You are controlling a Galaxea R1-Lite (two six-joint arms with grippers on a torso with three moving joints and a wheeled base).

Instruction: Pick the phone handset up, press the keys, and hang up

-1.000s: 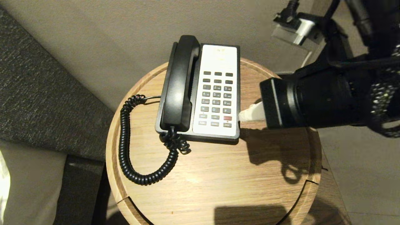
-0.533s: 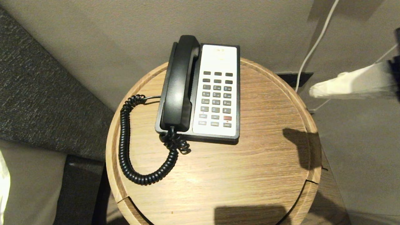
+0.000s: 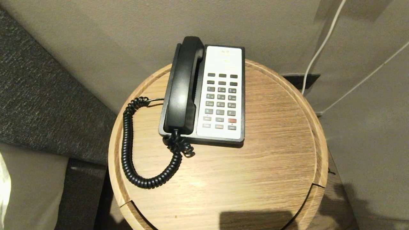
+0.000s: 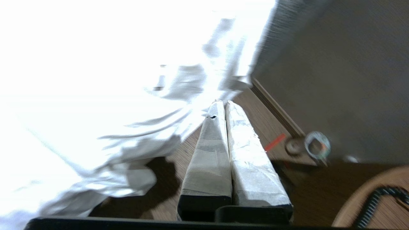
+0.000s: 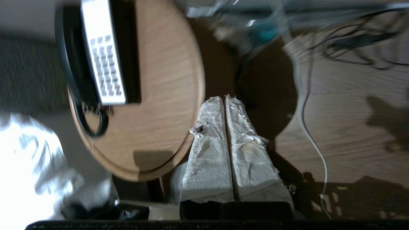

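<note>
The glossy black phone handset (image 3: 183, 86) lies in the cradle on the left side of the black-and-white phone base (image 3: 222, 92), whose grey keys (image 3: 220, 100) face up. Its black coiled cord (image 3: 134, 153) loops over the round wooden table (image 3: 249, 179). Neither arm shows in the head view. In the left wrist view my left gripper (image 4: 222, 103) is shut and empty, out over the floor beside white bedding, away from the phone. In the right wrist view my right gripper (image 5: 223, 98) is shut and empty, just off the table's rim (image 5: 191, 127), with the phone base (image 5: 102, 54) well away from it.
A grey fabric headboard (image 3: 38, 95) and white bedding (image 3: 6, 191) lie left of the table. A white cable (image 3: 319, 48) runs down the wall at the right, and cables (image 5: 306, 121) trail over the wooden floor.
My right arm has drawn back from beside the phone base, off to the right and out of the head view. The phone, handset and cord have not moved.
</note>
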